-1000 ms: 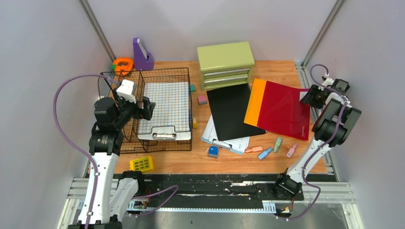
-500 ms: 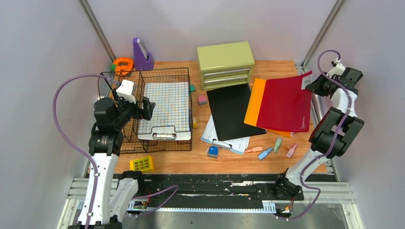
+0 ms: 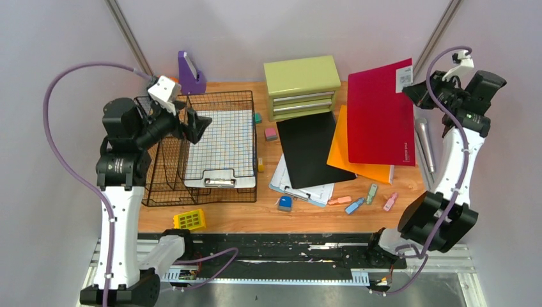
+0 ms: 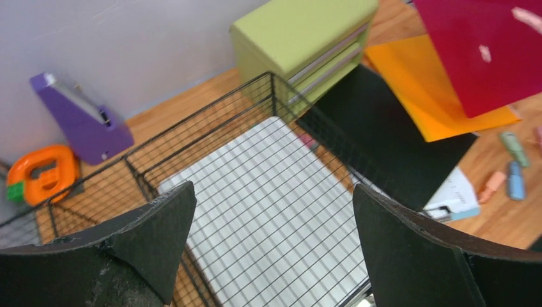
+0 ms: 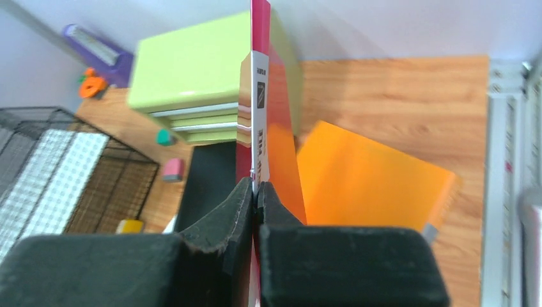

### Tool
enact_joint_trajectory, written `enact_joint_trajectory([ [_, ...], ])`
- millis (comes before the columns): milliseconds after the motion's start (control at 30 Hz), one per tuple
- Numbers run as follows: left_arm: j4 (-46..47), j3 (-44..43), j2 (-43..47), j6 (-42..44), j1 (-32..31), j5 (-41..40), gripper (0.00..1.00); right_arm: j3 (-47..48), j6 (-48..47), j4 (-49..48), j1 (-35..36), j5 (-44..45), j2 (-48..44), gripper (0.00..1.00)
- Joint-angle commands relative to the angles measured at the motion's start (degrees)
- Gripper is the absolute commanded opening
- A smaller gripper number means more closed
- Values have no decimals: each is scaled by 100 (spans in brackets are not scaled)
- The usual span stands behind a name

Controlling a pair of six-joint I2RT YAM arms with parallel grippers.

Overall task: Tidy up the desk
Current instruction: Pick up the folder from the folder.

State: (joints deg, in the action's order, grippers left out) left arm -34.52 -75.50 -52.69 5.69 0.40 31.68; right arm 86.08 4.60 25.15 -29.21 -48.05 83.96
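The wooden desk [image 3: 371,93] holds scattered stationery. My right gripper [image 3: 415,94] is shut on the top right edge of a red folder [image 3: 380,112], holding it lifted and tilted over the orange folder [image 3: 358,153]. In the right wrist view the gripper [image 5: 255,190] pinches the red folder [image 5: 259,77] edge-on. A black folder [image 3: 310,147] lies beside them. My left gripper [image 3: 195,125] is open and empty above the black wire basket [image 3: 150,185]; in the left wrist view [image 4: 275,211] a white gridded clipboard [image 4: 275,192] lies below it.
A green drawer cabinet [image 3: 301,83] stands at the back, a purple file holder [image 3: 190,73] at back left. A paper clipboard [image 3: 300,187], blue item [image 3: 285,203], highlighters [image 3: 371,193], pink eraser [image 3: 271,133] and yellow block [image 3: 190,220] lie on the desk. A grey cylinder [image 3: 425,144] lies at right.
My right arm has raised the red folder off the orange folder and tilted it up. My left arm has risen and moved back over the basket.
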Motion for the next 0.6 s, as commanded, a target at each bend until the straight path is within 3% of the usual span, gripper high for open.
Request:
enact_joint_trajectory([
  [0,-459,-959,-584,-466,-188,984,100,340,341,-115,362,-822,-712,0],
  [300,-162,-2007,-1803,-1093,-1342,1101,100,817,248,-105,1379,-1249,-1468,0],
  [433,-332,-2894,-2357,-682,-2003,894,100,893,-20,-82,1777,-1707,-1649,0],
  [567,-812,-3820,-2860,278,-2490,879,100,837,-255,118,2088,-1994,-1727,0],
])
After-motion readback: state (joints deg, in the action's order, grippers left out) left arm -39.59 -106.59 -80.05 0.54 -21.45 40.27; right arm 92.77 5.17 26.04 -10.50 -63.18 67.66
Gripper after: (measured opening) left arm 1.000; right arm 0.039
